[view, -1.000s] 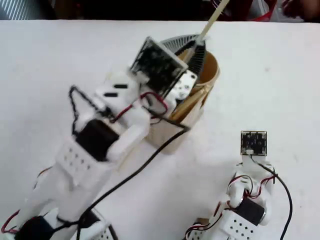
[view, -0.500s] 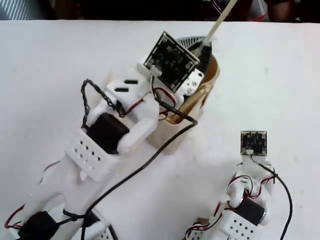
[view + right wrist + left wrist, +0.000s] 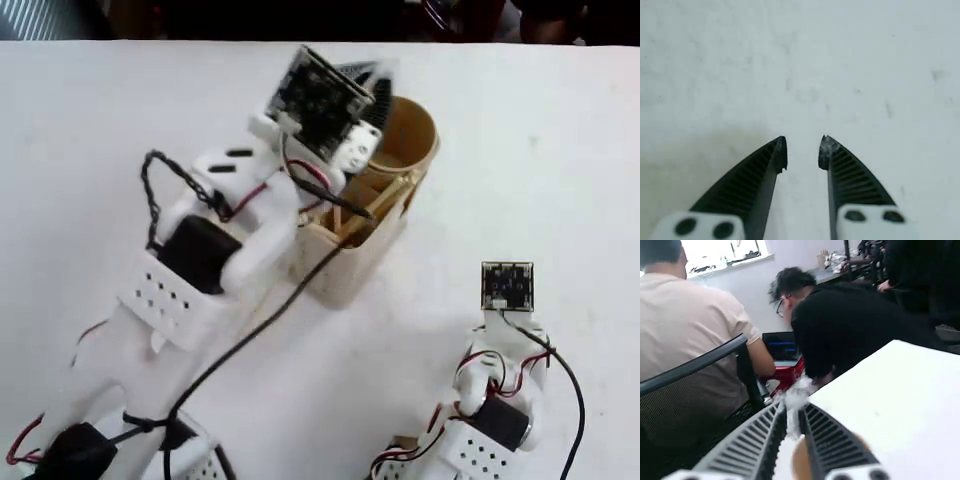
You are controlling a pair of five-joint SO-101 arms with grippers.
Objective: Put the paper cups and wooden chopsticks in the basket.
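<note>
A tan basket [image 3: 350, 268] stands in the middle of the white table. A paper cup [image 3: 422, 132] sits in its far end, and wooden chopsticks [image 3: 388, 190] lie across its inside. My left gripper [image 3: 366, 76] hangs over the basket's far left corner. In the left wrist view this gripper [image 3: 792, 407] is open by a narrow gap with nothing held, and the cup's tan rim [image 3: 799, 460] shows below it. My right gripper [image 3: 802, 150] is open just above bare table. The right arm [image 3: 505, 345] rests near the front right.
The left arm's black cable [image 3: 262, 330] trails across the table in front of the basket. Bare white table [image 3: 540, 150] lies right of the basket and at far left. Seated people and a chair [image 3: 715, 365] are beyond the table's far edge.
The chopstick that stuck up from the left gripper is gone from its fingers. The left gripper has shifted left over the basket. The right arm has not moved.
</note>
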